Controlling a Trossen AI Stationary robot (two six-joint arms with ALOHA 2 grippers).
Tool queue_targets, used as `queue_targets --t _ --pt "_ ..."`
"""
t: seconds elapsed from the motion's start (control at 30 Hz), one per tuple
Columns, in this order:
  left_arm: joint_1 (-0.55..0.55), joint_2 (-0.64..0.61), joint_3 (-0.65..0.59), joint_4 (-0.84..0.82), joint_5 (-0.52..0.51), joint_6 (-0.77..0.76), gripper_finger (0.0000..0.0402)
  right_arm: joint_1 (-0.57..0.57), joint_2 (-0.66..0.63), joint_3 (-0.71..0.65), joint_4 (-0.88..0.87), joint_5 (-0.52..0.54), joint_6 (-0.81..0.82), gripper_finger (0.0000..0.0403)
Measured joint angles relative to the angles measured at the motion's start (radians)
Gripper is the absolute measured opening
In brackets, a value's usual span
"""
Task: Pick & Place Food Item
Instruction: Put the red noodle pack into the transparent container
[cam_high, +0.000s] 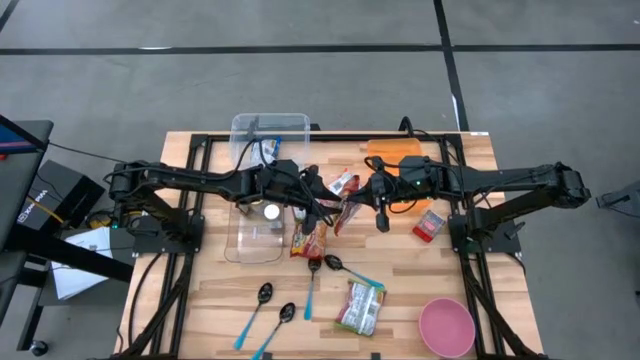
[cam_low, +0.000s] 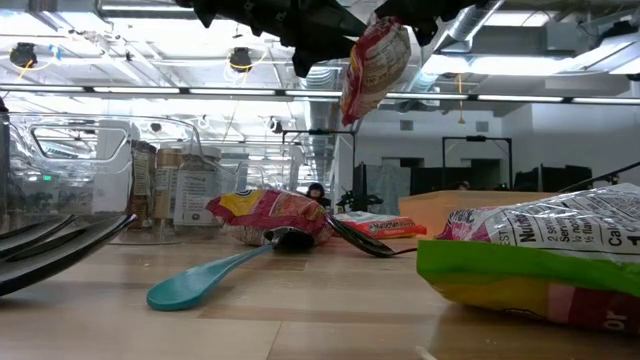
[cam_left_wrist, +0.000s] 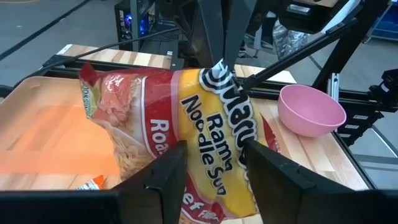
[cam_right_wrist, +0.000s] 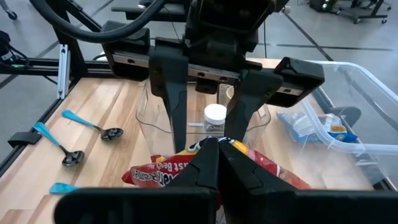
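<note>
A red and yellow ramen noodle packet hangs in the air between my two grippers over the middle of the table. It also shows in the low view and the left wrist view. My right gripper is shut on the packet's upper end. My left gripper faces it from the table's left side. It is open, with one finger on either side of the packet's lower part. My right gripper pinches the packet's top edge between its two fingers, coming from the table's right side and slanting down. The packet hangs below the fingers, clear of the table. My left gripper: I cannot tell whether its open fingers touch the packet.
A clear container with a white-lidded jar stands at the left. An orange tray is at the far right. Other packets, spoons and a pink bowl lie nearer.
</note>
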Motion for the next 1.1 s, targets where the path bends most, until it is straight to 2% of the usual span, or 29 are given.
queue_targets --t 0.2,0.5,0.87,0.97,1.1 --pt "0.001 0.0 0.0 0.002 -0.001 0.0 0.0101 0.0 0.0 0.0 0.001 0.0 0.0 0.0" --pt "0.001 0.0 0.0 0.009 0.0 -0.004 0.0007 0.0 0.0 0.0 0.001 0.0 0.0 0.0" --pt "0.001 0.0 0.0 0.008 0.001 -0.004 0.0 0.0 0.0 0.0 0.001 0.0 0.017 0.0005" --pt "0.001 0.0 0.0 -0.008 0.001 -0.004 0.0 -0.01 0.0 0.0 0.001 -0.003 0.081 0.0028" --pt "0.001 0.0 0.0 -0.079 0.002 -0.004 0.0 -0.024 0.0 0.0 0.004 -0.024 0.131 0.0081"
